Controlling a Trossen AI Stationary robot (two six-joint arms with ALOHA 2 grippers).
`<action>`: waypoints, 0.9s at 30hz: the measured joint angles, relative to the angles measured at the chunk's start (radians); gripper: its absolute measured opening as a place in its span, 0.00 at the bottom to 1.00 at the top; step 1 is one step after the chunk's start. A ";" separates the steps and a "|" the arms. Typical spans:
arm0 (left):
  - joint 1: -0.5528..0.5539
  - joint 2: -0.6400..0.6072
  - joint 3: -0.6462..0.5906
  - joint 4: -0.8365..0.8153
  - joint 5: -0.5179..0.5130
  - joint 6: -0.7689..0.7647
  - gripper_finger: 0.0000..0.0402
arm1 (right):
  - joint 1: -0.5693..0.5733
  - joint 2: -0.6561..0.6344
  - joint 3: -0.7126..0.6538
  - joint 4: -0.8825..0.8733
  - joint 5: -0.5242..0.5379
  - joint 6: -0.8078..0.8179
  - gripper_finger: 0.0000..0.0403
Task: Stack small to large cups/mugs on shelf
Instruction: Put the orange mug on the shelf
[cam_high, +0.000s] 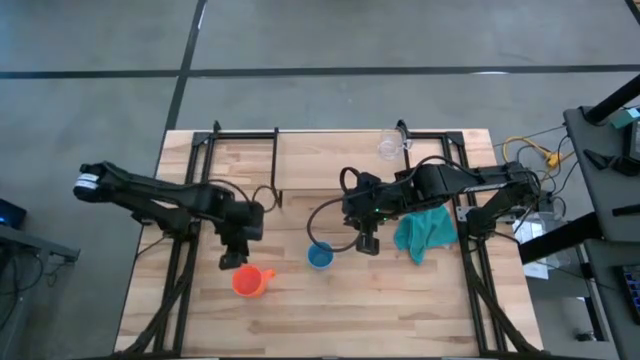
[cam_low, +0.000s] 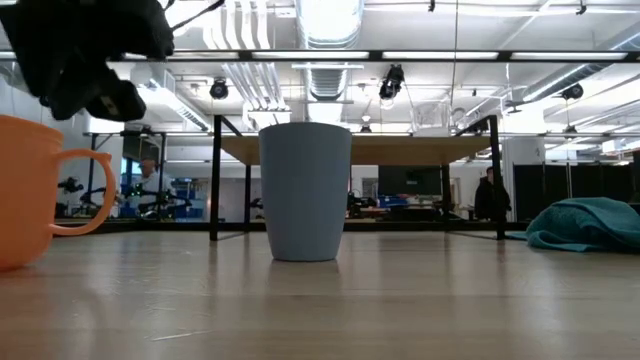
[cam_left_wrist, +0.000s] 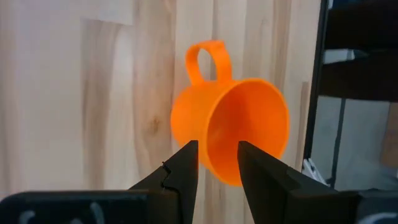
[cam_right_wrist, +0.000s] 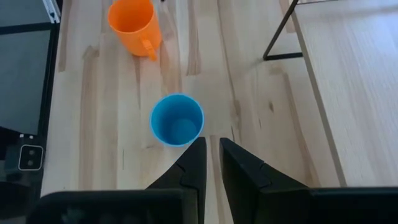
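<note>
The orange mug (cam_high: 251, 281) (cam_left_wrist: 233, 127) stands upright on its base on the wooden table, handle (cam_left_wrist: 208, 59) out to one side. My left gripper (cam_high: 233, 258) (cam_left_wrist: 217, 154) hovers open just above it, toward the far side, touching nothing; it shows dark at the low view's upper left (cam_low: 90, 60). The blue cup (cam_high: 319, 257) (cam_right_wrist: 177, 119) (cam_low: 305, 190) stands upright mid-table. My right gripper (cam_high: 367, 243) (cam_right_wrist: 211, 149) is to its right, fingers a narrow gap apart, holding nothing. The clear cup (cam_high: 388, 145) (cam_low: 430, 115) stands on the shelf (cam_high: 330, 150) (cam_low: 350, 150).
A crumpled teal cloth (cam_high: 425, 232) (cam_low: 585, 222) lies on the table right of my right gripper. The shelf's black legs (cam_low: 215, 180) (cam_right_wrist: 280, 37) stand on the table's far half. Cables and equipment (cam_high: 540, 155) sit off the right edge.
</note>
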 joint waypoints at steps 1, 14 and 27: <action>-0.011 0.015 -0.002 0.007 0.000 -0.001 0.25 | 0.000 0.000 0.000 0.003 0.000 0.000 0.10; -0.076 0.165 0.006 0.075 -0.015 0.000 0.25 | 0.002 0.000 0.000 0.120 0.000 -0.025 0.10; -0.083 0.176 0.003 0.098 -0.015 -0.001 0.25 | 0.041 0.000 0.000 0.160 0.000 -0.013 0.10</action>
